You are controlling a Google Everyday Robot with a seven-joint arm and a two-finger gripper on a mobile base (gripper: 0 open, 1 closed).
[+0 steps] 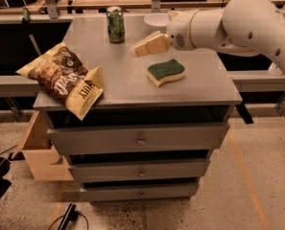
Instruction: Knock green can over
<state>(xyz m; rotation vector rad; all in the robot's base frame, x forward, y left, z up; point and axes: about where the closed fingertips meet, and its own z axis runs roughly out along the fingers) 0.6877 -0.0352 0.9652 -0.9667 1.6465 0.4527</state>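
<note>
While green can (pixel 115 25) stands upright, tool (pixel 144 47) hovers near it — open or closed, cannot tell; bowl (pixel 154 19) half-hidden.

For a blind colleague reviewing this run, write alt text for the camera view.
A green can stands upright at the back of a grey drawer cabinet, the robot's end effector just right of it in the picture, not touching. A green-and-yellow sponge lies nearer the front, a white bowl behind the arm, a chip bag at the left edge.
</note>
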